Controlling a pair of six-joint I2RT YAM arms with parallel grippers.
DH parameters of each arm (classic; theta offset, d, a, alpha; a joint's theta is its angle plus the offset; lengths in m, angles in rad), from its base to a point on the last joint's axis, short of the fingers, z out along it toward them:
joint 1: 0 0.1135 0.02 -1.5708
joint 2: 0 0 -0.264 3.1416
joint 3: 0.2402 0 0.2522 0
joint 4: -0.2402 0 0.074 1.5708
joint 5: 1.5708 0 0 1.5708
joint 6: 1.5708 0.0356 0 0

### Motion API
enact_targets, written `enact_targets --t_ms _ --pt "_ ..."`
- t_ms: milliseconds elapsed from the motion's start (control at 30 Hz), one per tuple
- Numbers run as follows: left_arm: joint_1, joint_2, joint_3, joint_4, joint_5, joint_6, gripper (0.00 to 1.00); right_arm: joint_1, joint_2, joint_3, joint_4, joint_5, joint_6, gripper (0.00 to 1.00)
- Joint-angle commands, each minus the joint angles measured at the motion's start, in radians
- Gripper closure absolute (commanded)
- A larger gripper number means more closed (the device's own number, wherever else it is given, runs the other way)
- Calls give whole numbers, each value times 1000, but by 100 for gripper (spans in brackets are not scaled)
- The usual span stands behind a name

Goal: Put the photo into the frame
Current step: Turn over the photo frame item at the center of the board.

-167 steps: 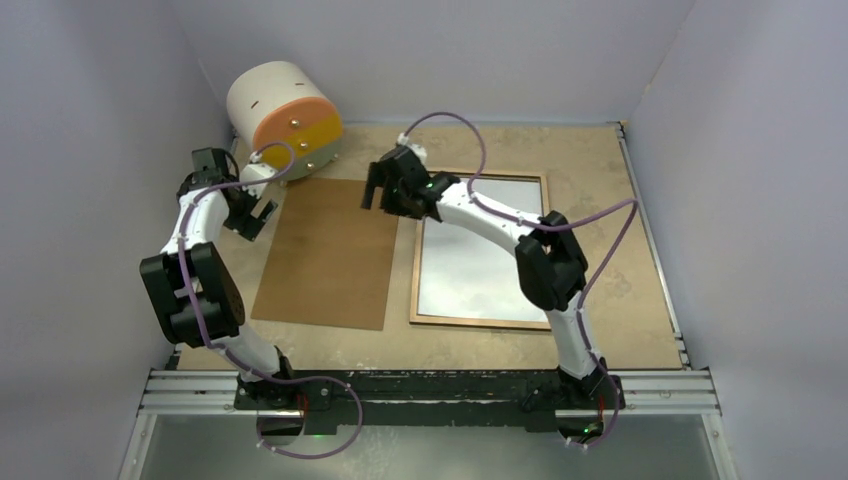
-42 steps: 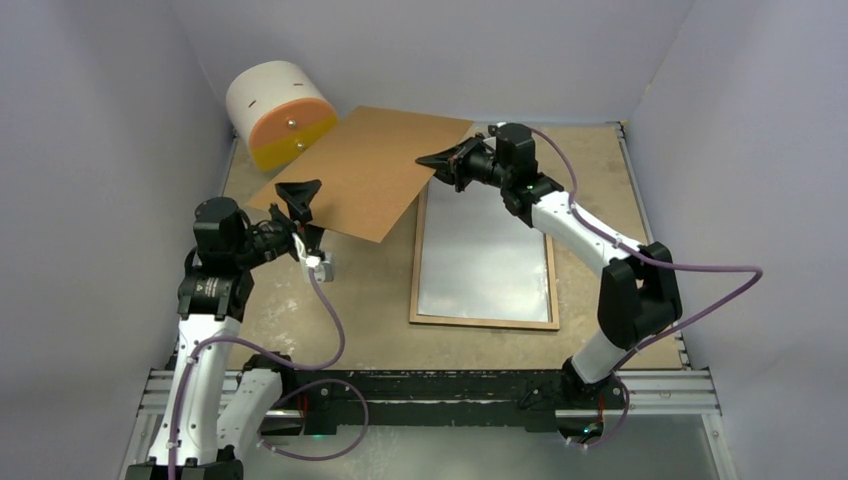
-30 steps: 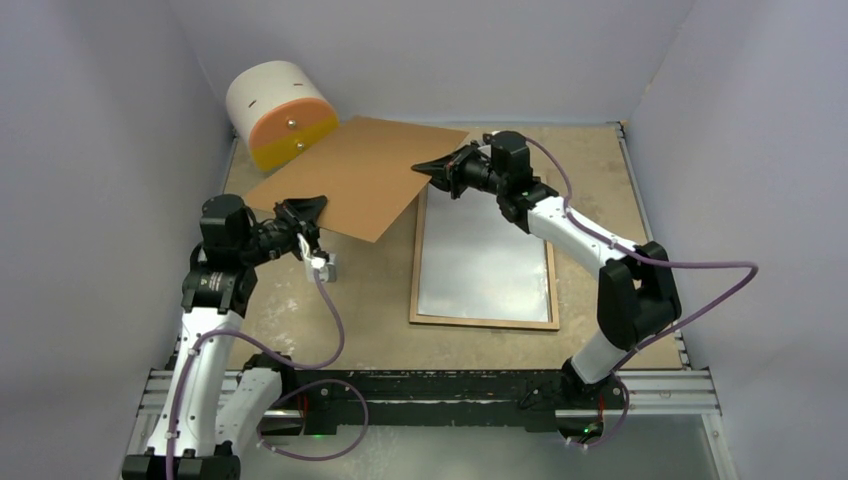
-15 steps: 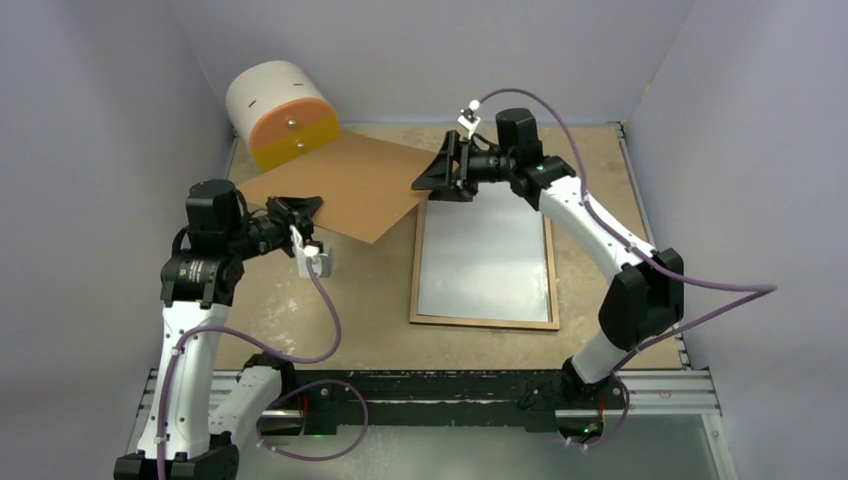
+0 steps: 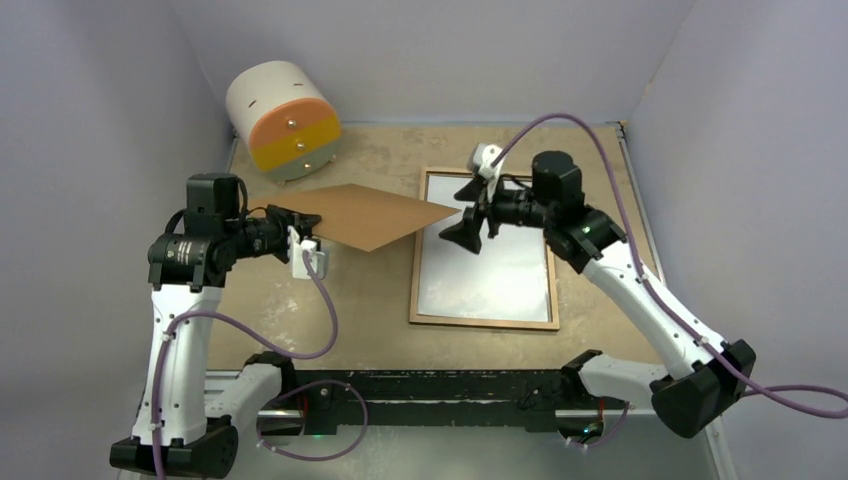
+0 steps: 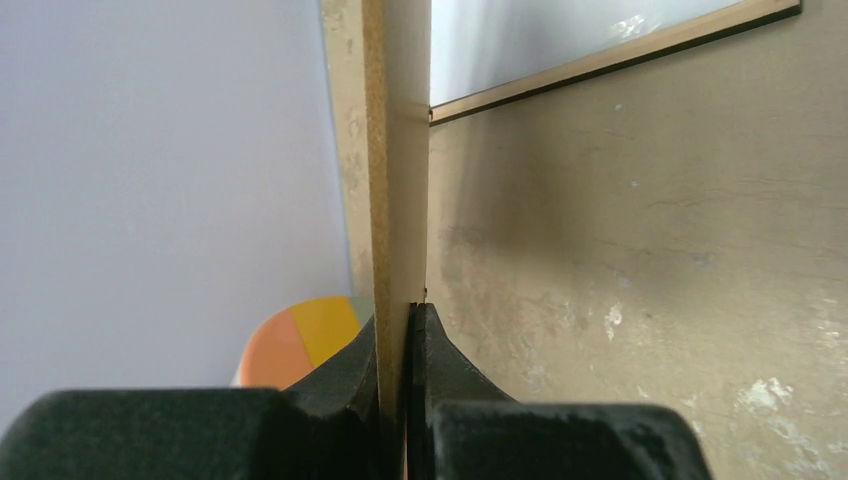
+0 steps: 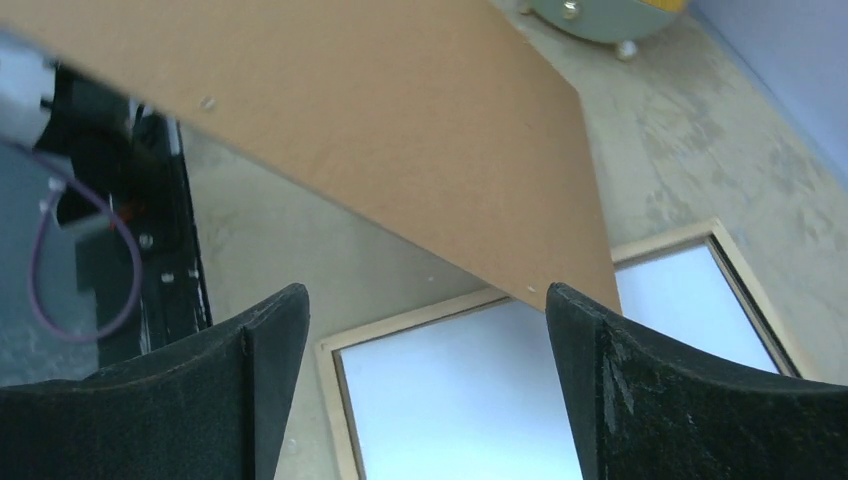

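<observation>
Brown hardboard, one panel (image 5: 365,215), hung tilted above the table (image 5: 370,290), its left edge pinched tight in the left gripper (image 5: 290,222). The right gripper (image 5: 467,213) gaped wide just beside the panel's right tip, over the one frame (image 5: 481,321) lying flat.

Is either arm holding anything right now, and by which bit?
The left gripper pinches the brown backing panel by its left edge, tilted up in the air. The right gripper is open, holding nothing.
</observation>
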Motion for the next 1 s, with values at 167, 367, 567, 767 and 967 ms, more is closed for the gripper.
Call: enact_targets --t_ms 167,367,567,767,967 --pt "-4 61 162 -85 101 51 100 178 1 -107 185 -7 -312 11" --pt "-4 69 187 -109 109 75 100 224 20 -134 328 85 -324 14" --pt "-4 75 196 -90 122 52 100 296 91 -125 362 169 -372 21" --pt "-4 90 204 -50 132 12 100 312 130 -139 464 193 -367 51" --pt "-4 79 182 206 165 -270 94 312 184 -97 531 204 -240 100"
